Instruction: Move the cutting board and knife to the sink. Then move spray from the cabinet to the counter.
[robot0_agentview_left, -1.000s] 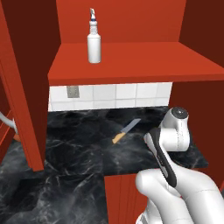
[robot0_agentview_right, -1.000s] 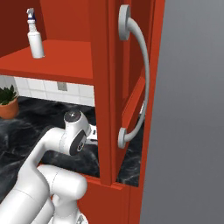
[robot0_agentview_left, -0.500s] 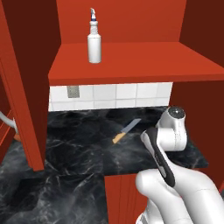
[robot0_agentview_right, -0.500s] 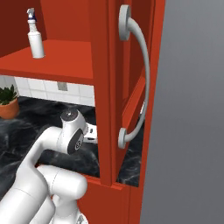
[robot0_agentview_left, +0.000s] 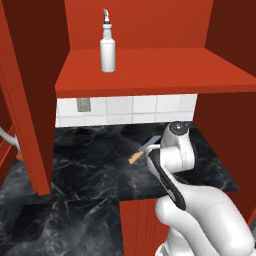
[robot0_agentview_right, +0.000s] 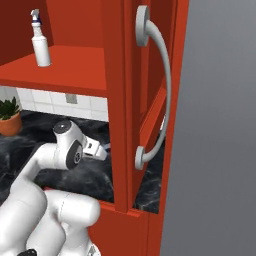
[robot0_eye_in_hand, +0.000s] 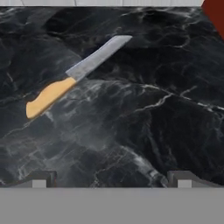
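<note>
The open red cabinet (robot0_agentview_left: 150, 20) holds a single item on its flat red shelf (robot0_agentview_left: 165, 70): the spray (robot0_agentview_left: 107, 47), standing upright toward the shelf's left side, a slim white bottle with a dark blue collar and a white pointed nozzle; from the right base camera the same bottle sits at the far left of the shelf. Below, the knife (robot0_eye_in_hand: 74, 76) lies flat on the glossy black marble table (robot0_eye_in_hand: 144, 118), its grey blade angled toward the white tiled backsplash (robot0_agentview_left: 135, 107) and its yellow-orange handle toward the front; in the left base view it is partly hidden behind the white arm (robot0_agentview_left: 175, 155). The end effector (robot0_eye_in_hand: 111, 179) hangs over the table with the knife ahead of it and to one side, apart from it; its two dark fingertips (robot0_eye_in_hand: 41, 178) stand wide apart at the bottom corners of the hand camera's picture, nothing between them. A potted green plant (robot0_agentview_right: 9, 117) stands on the table at the left of the right base view, and a curved grey handle (robot0_agentview_right: 160, 85) runs down the cabinet's red door (robot0_agentview_right: 150, 100).
</note>
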